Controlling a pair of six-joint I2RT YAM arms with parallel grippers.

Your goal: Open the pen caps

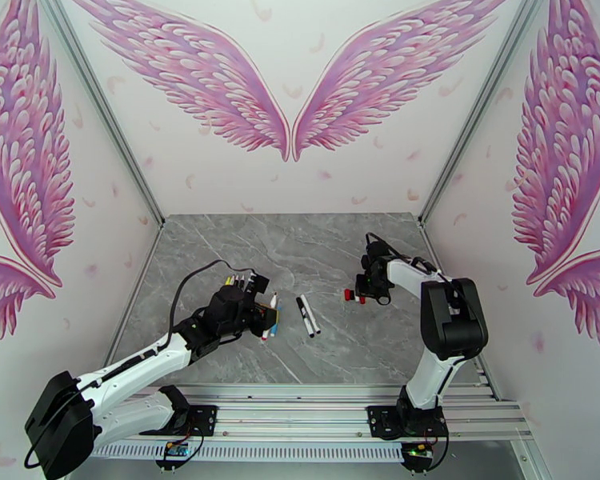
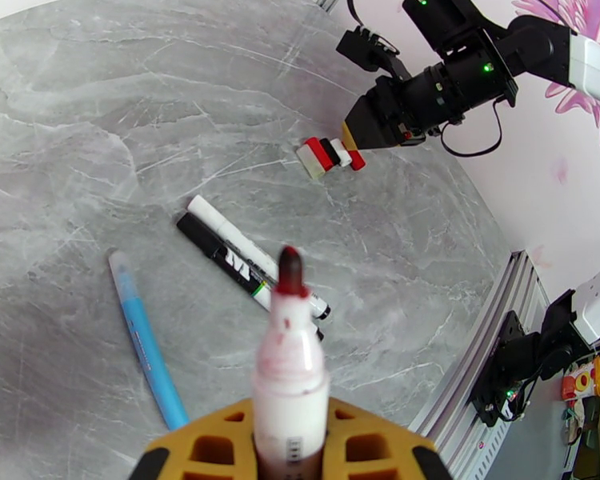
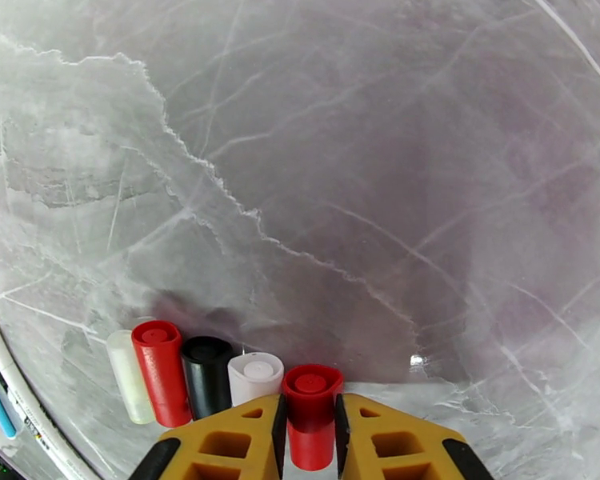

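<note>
Right wrist view: the right gripper (image 3: 310,430) is pinched nearly closed on a red cap (image 3: 310,394), low over the table (image 3: 380,154), right at the end of a row of four loose caps (image 3: 208,374) (clear-ish, red, black, white) lying side by side. In the left wrist view the left gripper (image 2: 290,430) is clamped tight round a white-barrelled red marker (image 2: 290,354) with its tip bare, so I'd call that pen done, its cap just needs setting down. Five caps off by my count. Between the arms lie a black and white pair of pens (image 2: 236,258) and a blue pen (image 2: 148,346); can't tell if those are capped, so maybe a few left
</note>
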